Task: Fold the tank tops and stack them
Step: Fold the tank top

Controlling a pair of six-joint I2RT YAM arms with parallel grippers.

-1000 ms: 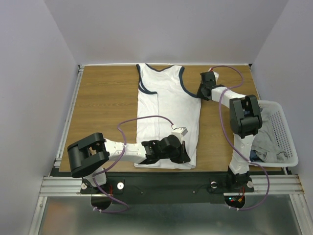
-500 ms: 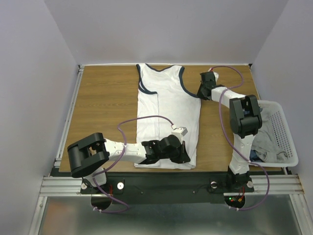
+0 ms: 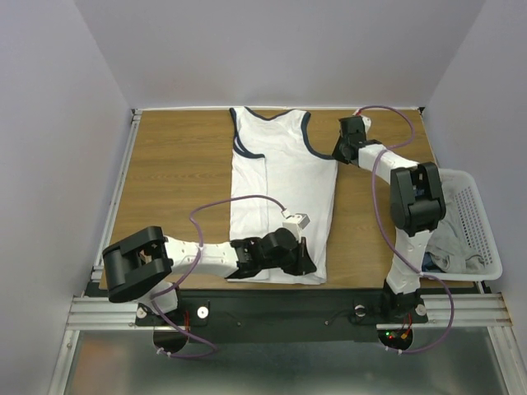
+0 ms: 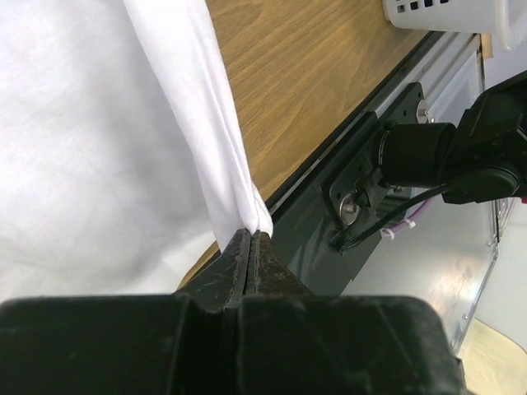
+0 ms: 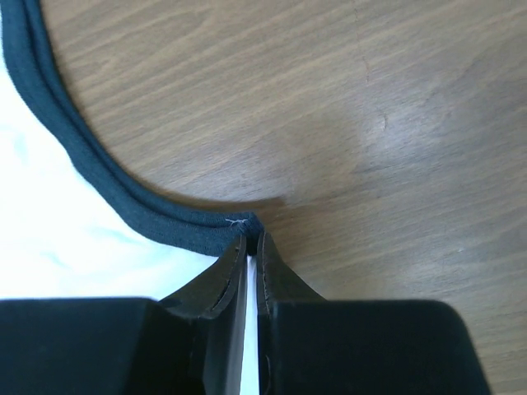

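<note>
A white tank top with navy-edged neck and armholes lies lengthwise on the wooden table, its left side folded inward. My left gripper is shut on the hem's near right corner; in the left wrist view its jaws pinch the white cloth at the table's front edge. My right gripper is shut on the low end of the right armhole. The right wrist view shows the navy edging pinched at the tips of the right gripper. A grey tank top lies in the basket.
A white plastic mesh basket stands off the table's right edge, beside the right arm's base; its corner shows in the left wrist view. A metal rail runs along the near edge. Bare wood lies left of the garment.
The right gripper has closed on the armhole's edge. The left arm has shifted slightly left and toward the near edge, still holding the hem corner.
</note>
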